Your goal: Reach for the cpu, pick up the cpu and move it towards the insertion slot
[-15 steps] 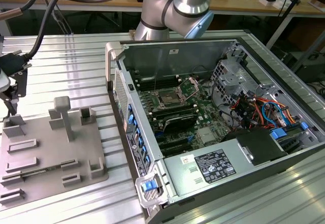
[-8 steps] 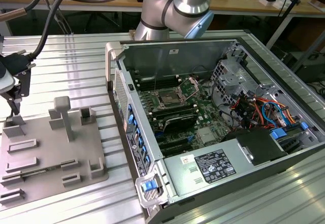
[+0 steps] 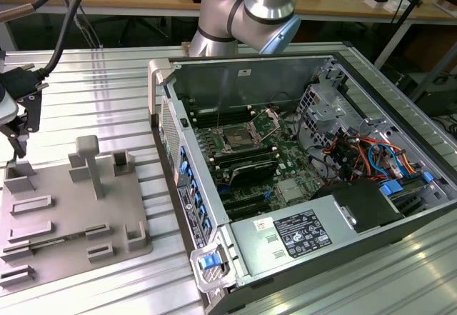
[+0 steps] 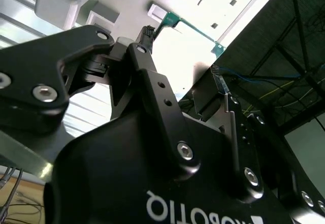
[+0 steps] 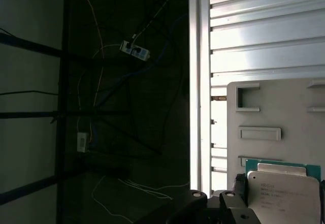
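We judge the reach to be over and the pick-up to be the step in hand. The fingers (image 4: 147, 66) hold the chip (image 5: 282, 196). It is raised above the grey tray (image 3: 64, 240), at the tray's edge away from the computer case (image 3: 243, 79), beside a shallow rectangular recess. In the first wrist view, black parts of the fingers sit at two opposite edges of the chip. They are closed on it. The chip looks to be lifted, not resting on the tray.

The socket (image 3: 235, 141) sits on the board inside the case, well apart from the tray, on the exterior view's right of it. In our judgement, any further lift from here calls for an even hold on those thin edges and a straight, level rise. The carry must then go high enough to clear what lies between.

What lies between is mainly an upright post (image 3: 88, 159) and low blocks on the tray itself, then the case wall nearest the tray. Beyond it, long black memory slots (image 3: 246, 161) flank the socket, and loose cables (image 3: 357, 151) lie farther from the tray. Tray and case both rest on the ribbed metal counter (image 3: 107, 79).
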Controlling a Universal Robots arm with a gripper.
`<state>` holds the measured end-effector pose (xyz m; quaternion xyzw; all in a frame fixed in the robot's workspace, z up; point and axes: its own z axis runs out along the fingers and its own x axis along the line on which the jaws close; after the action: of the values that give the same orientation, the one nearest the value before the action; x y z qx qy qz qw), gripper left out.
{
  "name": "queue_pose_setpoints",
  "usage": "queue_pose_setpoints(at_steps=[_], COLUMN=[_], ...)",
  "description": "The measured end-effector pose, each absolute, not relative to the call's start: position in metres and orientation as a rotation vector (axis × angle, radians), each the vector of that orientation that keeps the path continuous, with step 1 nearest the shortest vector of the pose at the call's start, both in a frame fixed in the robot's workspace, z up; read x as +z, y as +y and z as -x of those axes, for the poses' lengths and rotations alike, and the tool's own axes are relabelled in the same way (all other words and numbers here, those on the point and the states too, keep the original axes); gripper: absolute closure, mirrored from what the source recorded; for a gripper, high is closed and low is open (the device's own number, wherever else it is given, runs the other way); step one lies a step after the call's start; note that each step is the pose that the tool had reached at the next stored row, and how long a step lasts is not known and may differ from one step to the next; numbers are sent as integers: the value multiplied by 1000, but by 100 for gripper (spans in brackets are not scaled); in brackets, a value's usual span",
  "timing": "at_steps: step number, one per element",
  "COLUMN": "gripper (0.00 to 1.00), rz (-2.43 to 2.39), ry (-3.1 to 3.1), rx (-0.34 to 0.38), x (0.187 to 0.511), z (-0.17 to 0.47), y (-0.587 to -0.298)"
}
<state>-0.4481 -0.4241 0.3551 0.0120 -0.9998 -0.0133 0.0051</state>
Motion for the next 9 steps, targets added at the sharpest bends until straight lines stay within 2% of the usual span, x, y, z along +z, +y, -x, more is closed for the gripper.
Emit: queue_pose_setpoints(at_steps=[9], gripper=[45], rz=[-38], ry=[-3131], rx=[-41], x=[356], z=[444], y=[-424])
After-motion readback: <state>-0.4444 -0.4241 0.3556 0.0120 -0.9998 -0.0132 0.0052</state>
